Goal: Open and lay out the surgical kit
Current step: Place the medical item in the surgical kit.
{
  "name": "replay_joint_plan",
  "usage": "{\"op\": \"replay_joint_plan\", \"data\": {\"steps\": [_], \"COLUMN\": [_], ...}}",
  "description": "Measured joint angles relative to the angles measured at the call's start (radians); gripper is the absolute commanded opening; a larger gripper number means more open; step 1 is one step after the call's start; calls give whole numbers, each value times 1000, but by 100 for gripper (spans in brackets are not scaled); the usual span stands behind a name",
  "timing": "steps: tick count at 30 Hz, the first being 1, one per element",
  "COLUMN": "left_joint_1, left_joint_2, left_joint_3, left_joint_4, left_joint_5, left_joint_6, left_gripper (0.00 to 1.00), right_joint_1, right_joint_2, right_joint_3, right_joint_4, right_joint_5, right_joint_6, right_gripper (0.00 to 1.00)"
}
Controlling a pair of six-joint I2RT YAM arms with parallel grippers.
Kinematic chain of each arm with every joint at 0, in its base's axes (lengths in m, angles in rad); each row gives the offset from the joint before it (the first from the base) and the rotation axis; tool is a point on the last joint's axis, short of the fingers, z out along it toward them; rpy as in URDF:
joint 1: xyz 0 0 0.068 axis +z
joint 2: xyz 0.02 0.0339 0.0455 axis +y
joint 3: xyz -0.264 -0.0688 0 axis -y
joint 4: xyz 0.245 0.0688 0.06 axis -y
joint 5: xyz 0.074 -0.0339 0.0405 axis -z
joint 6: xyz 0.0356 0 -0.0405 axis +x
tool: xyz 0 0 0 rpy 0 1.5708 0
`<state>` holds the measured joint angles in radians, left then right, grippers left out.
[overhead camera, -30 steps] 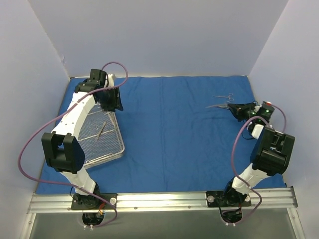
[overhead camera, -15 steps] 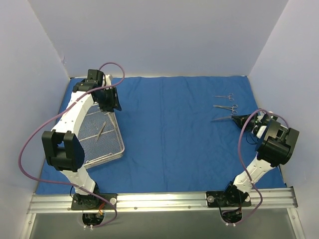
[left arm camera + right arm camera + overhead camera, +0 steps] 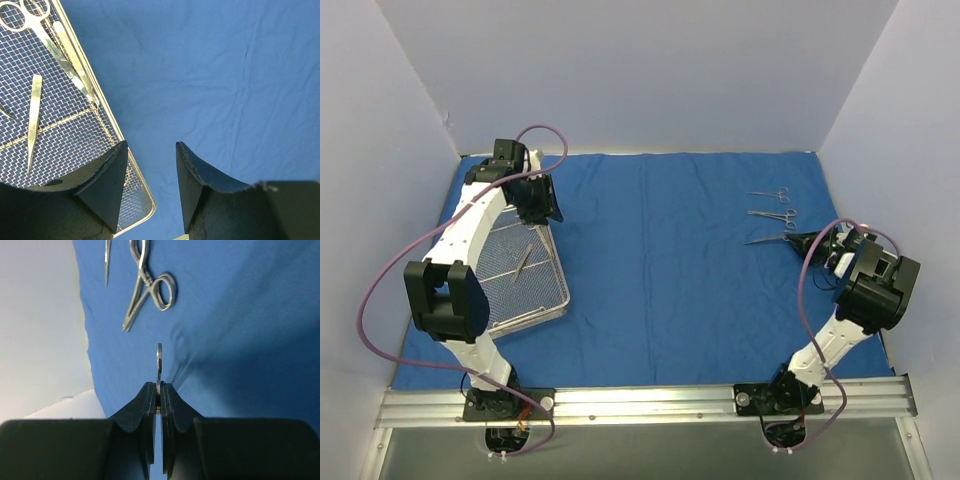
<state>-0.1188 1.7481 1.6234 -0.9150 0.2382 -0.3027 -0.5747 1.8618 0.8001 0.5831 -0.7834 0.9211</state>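
Note:
The royal-blue cloth wrap [image 3: 660,250] lies spread flat over the table. On its left side rests the silver wire-mesh tray [image 3: 545,305], with an instrument [image 3: 523,260] in it. In the left wrist view the tray [image 3: 107,125] holds scissors [image 3: 47,37] and tweezers [image 3: 33,117]. My left gripper [image 3: 542,200] [image 3: 151,146] hovers open over the tray's far right corner, holding nothing. My right gripper [image 3: 800,242] [image 3: 159,386] is shut on a thin instrument [image 3: 765,239] [image 3: 159,357], low over the cloth at the right. Two instruments [image 3: 770,193] [image 3: 772,213] lie beyond it.
Grey walls close in the back and both sides. The cloth's right edge [image 3: 85,335] meets the wall close to my right gripper. A laid-out scissor-handled instrument [image 3: 147,290] lies just ahead of the right fingers. A metal rail [image 3: 640,400] runs along the near edge.
My right gripper has moved toward the near side with its instrument, uncovering the second laid-out instrument. The left arm has barely shifted.

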Motion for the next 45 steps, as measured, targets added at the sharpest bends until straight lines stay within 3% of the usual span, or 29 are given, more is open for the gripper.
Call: {"op": "replay_joint_plan", "data": {"steps": [21,26,29,30,33,39,45], "left_joint_1": [29,32,33,34,38,60,127], "left_joint_2": [1,1,1,1,1,1,22], "left_joint_3": [-5,-8,-8,-8,-9,-11,13], "left_joint_4": [7,8,8,8,8,0,-64], "left_joint_5": [14,21,22,22,23,-6,-81], "left_joint_6": [-1,-2,-4,-5,-10,-27,-48], "left_gripper": [52,52,52,52,52,52,52], "right_joint_1": [-55,-56,-56,-56,-51,-38,31], "right_joint_2": [0,5,16,17,17,6,-56], "right_joint_3": [-26,-11,-5,2,40,100,213], "right_joint_4": [-56,-84,-95,-101,-124,-230,-548], "right_joint_5": [47,48,49,43,37,78,270], "right_joint_6": [-38,-60,-72,-74,-88,-123,-205], "right_gripper": [3,11,25,35,46,51,54]}}
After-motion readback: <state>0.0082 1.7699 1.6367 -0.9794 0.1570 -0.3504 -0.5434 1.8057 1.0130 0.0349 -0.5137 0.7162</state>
